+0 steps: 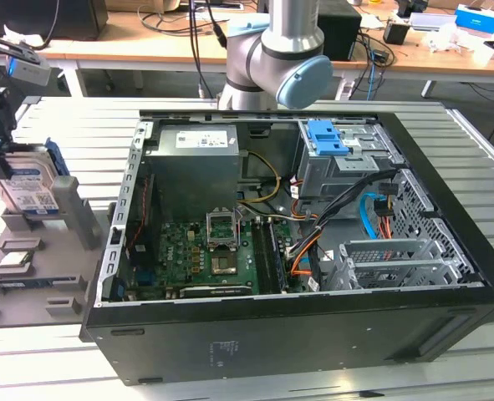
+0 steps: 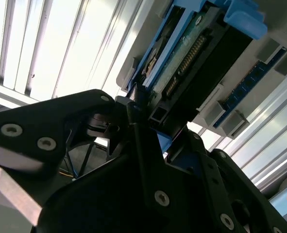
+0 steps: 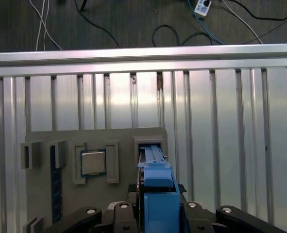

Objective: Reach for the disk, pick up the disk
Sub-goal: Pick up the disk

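fingers (image 2: 142, 141) tight around the upright disk (image 1: 29, 188) in the gray holder (image 1: 81, 215), at the exterior view's left

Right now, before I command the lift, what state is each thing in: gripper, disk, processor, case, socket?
gripper: shut on the disk, a finger on each side.
disk: upright on edge at the slot of the grey holder.
processor chip: seated flat in a holder recess.
computer case: side open, inside exposed.
CPU socket: load plate raised.
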Controlling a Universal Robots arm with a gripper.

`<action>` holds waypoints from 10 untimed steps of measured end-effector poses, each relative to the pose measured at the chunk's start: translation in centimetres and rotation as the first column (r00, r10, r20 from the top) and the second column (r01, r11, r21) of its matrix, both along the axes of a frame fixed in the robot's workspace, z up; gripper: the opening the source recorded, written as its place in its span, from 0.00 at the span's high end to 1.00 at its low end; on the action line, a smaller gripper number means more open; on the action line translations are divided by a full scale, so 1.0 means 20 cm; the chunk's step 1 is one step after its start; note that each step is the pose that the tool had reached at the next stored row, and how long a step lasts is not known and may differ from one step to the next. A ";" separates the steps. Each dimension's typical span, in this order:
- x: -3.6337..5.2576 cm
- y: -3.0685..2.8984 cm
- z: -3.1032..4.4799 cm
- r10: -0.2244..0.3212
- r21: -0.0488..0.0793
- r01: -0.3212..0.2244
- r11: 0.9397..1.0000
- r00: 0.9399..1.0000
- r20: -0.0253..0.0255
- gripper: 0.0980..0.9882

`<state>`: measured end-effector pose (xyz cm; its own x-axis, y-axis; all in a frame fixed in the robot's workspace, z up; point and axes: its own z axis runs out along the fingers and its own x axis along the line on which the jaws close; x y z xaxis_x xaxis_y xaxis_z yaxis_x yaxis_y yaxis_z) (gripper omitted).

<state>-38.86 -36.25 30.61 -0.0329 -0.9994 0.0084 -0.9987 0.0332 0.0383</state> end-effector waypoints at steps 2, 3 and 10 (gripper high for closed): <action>0.001 0.001 0.017 0.000 0.000 0.000 1.000 1.000 0.000 0.70; 0.001 0.001 0.027 0.000 0.000 0.000 1.000 1.000 0.000 0.70; 0.006 0.005 0.115 0.000 0.000 0.000 1.000 1.000 0.000 0.70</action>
